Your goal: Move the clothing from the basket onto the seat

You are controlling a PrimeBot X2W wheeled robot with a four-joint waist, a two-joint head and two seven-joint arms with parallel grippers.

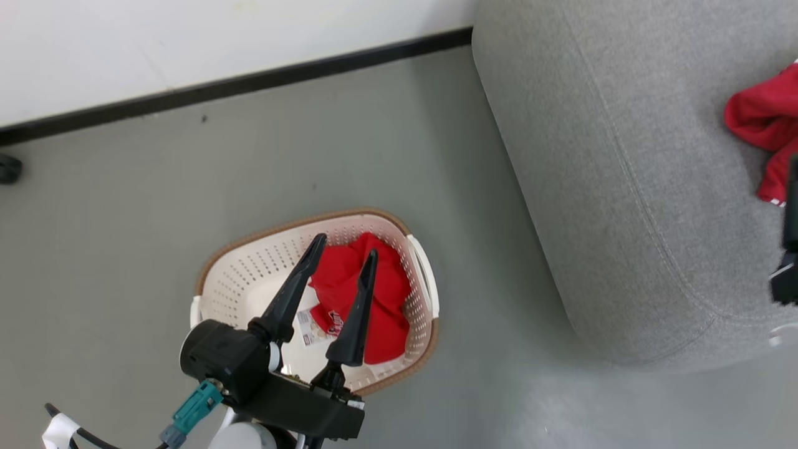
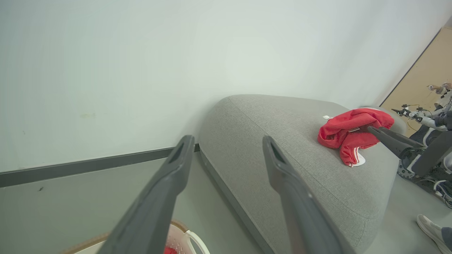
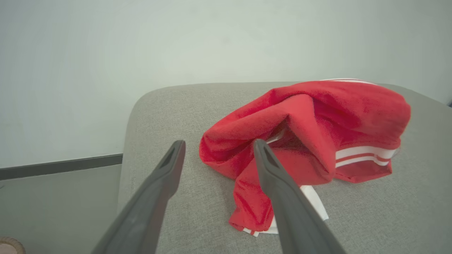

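Red garments, two: one garment lies in the single basket, below the left gripper, spread and empty. The other garment rests on the seat, just ahead of the right gripper, also spread and empty.

Camera layout
Head camera looks down on basket and seat; both wrist cameras face the wall, sharing the red garment, right one nearer.

Bare grey floor lies open between the oval cream perforated plastic basket and the large light-grey woven sofa cushion. 1 crumpled red fabric garment fills the basket's right half. 1 red white-striped garment takes up the cushion's right part.
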